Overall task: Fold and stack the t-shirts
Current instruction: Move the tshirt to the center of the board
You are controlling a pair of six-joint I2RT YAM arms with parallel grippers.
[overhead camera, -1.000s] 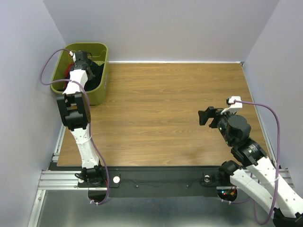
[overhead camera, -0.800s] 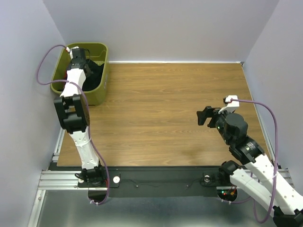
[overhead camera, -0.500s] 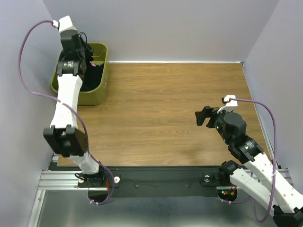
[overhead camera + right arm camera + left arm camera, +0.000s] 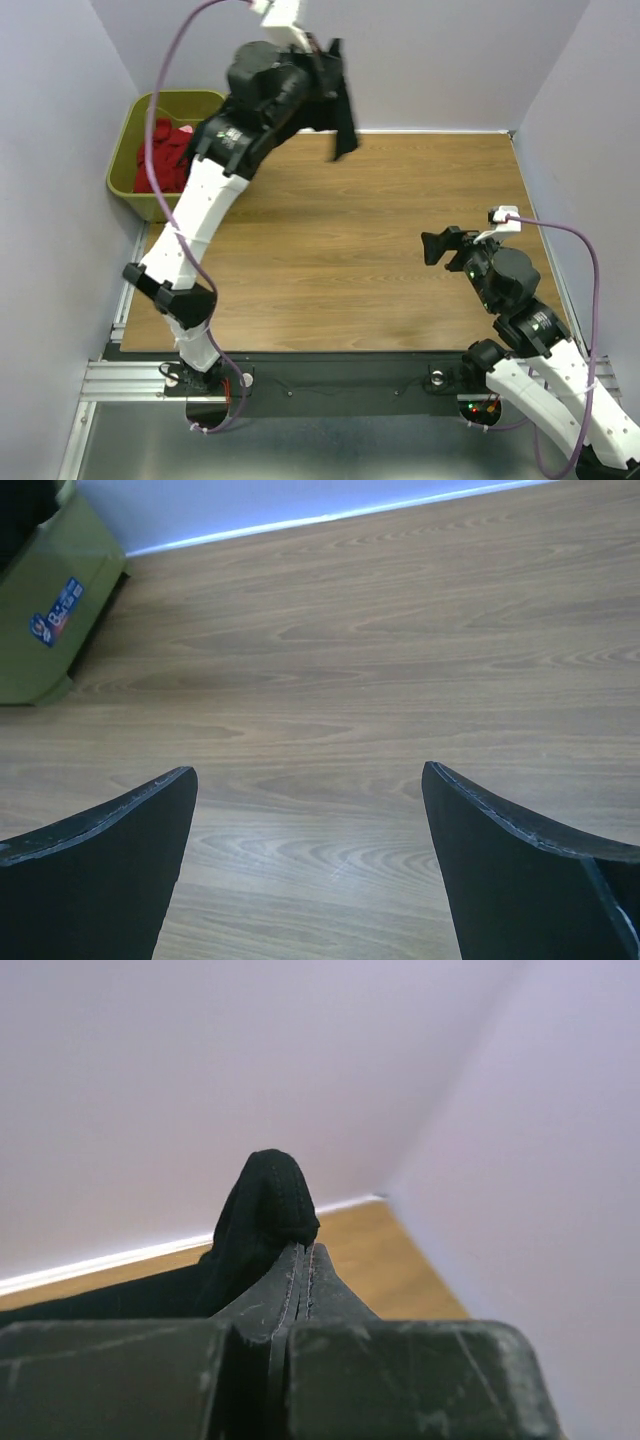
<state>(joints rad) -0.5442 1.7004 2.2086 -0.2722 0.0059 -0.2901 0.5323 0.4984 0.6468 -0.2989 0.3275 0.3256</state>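
We look down on the table (image 4: 350,250) from above the bases (image 4: 195,378). Our left wrist view, tight behind its fingers (image 4: 340,1305), faces a wall (image 4: 150,1080). Our right wrist view skims the table; its ten-o'clock basket (image 4: 85,640) probably shows overhead too.

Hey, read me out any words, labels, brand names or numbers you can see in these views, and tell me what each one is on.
Blue and red sticker on the side wall of the olive-green basket: it carries print, but it is too small and blurred to read.
No other words, numbers or signs show in any view.
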